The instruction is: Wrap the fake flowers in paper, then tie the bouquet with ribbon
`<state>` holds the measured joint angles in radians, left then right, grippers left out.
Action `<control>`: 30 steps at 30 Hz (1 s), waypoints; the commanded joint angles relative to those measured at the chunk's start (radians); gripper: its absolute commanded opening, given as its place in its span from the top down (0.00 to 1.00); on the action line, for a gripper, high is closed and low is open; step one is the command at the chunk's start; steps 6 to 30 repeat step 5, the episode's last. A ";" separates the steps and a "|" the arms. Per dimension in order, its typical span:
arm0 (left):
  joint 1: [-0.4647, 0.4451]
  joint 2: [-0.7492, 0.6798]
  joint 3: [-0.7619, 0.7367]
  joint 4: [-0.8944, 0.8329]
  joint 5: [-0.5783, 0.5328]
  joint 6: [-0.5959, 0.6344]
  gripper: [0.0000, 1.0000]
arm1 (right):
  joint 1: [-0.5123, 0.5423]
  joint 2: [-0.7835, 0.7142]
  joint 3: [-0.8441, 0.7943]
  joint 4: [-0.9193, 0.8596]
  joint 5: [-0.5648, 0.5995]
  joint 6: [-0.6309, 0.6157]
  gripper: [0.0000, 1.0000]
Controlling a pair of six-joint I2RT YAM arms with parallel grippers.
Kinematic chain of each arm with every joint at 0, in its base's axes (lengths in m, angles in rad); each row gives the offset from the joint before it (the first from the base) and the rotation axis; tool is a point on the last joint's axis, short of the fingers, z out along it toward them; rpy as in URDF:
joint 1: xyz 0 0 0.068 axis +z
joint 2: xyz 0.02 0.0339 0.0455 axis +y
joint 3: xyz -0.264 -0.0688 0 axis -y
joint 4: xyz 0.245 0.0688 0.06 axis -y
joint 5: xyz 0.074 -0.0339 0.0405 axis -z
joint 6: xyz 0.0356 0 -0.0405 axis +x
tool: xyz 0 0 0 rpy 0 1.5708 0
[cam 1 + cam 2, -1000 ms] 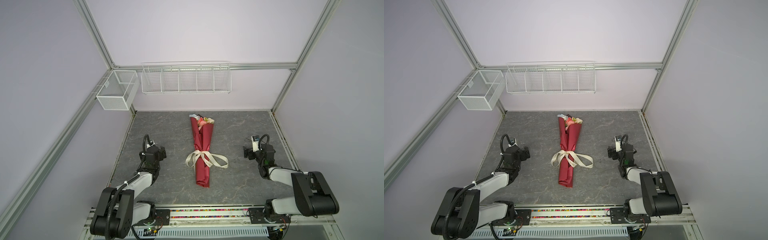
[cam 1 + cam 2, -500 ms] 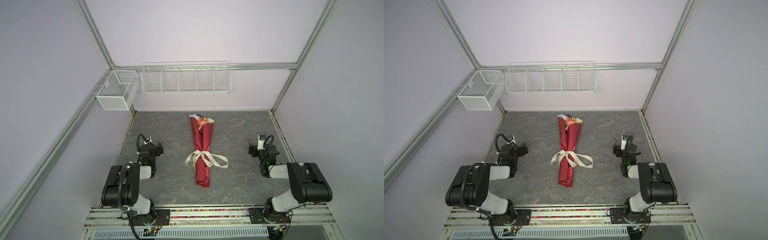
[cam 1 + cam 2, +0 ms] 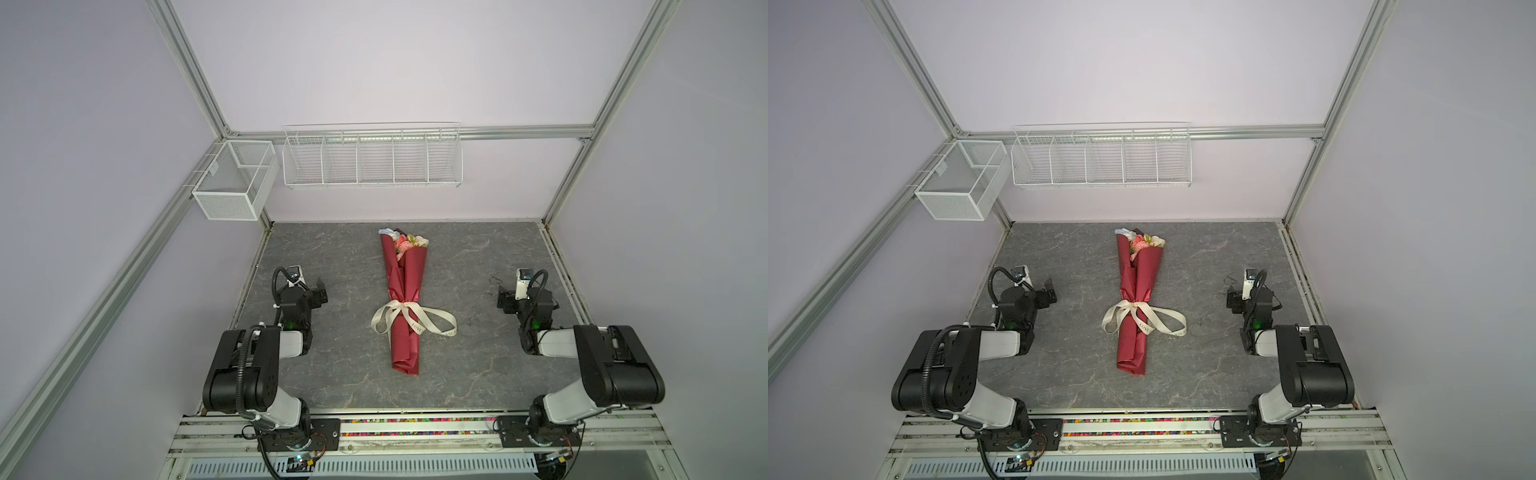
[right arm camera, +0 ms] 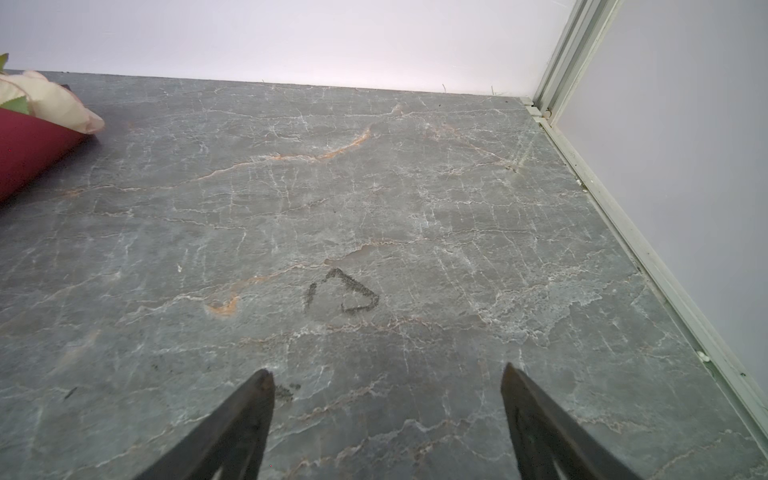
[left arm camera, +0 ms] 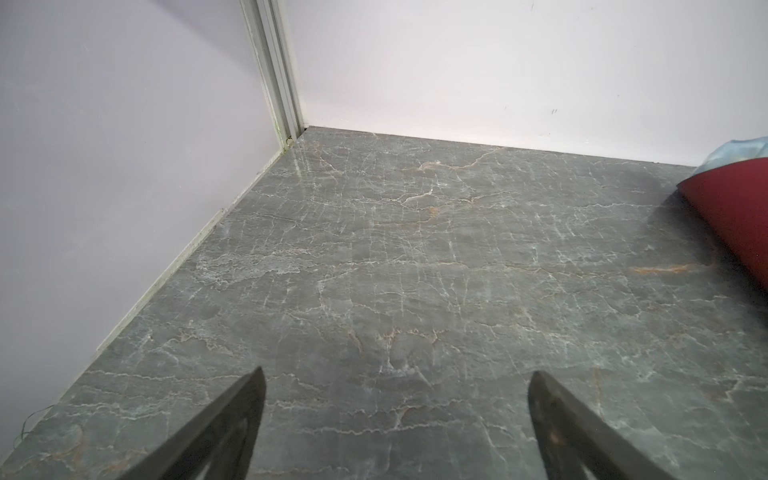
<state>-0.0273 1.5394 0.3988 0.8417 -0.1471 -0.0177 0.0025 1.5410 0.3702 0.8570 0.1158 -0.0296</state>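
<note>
The bouquet of fake flowers (image 3: 405,291) (image 3: 1136,291) lies lengthwise in the middle of the grey table, wrapped in dark-red paper, blooms toward the back wall. A cream ribbon (image 3: 411,320) (image 3: 1144,320) is tied in a bow around its waist. My left gripper (image 3: 320,291) (image 3: 1049,293) rests low, well left of the bouquet, open and empty (image 5: 397,374); the wrap's edge (image 5: 739,208) shows at the side. My right gripper (image 3: 505,301) (image 3: 1233,301) sits well right of it, open with nothing between the fingers (image 4: 388,372); a cream bloom and red paper (image 4: 29,145) show at the side.
A white wire shelf (image 3: 372,160) hangs on the back wall, and a mesh box (image 3: 232,183) on the left frame. A black scribble (image 4: 340,291) marks the table ahead of the right gripper. Walls and frame posts close both sides.
Both arms have shifted a little, each gripper drawing outward, away from the bouquet. The bouquet and its bow have not moved.
</note>
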 commanded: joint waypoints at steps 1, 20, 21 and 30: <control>-0.002 0.008 0.002 0.040 0.014 0.004 0.02 | 0.004 -0.010 0.014 0.013 0.015 0.005 0.12; -0.002 0.009 0.002 0.040 0.014 0.004 0.02 | 0.004 -0.011 0.011 0.014 0.015 0.004 0.12; -0.002 0.009 0.002 0.040 0.014 0.004 0.02 | 0.004 -0.011 0.011 0.014 0.015 0.004 0.12; -0.002 0.009 0.002 0.040 0.014 0.004 0.02 | 0.004 -0.011 0.011 0.014 0.015 0.004 0.12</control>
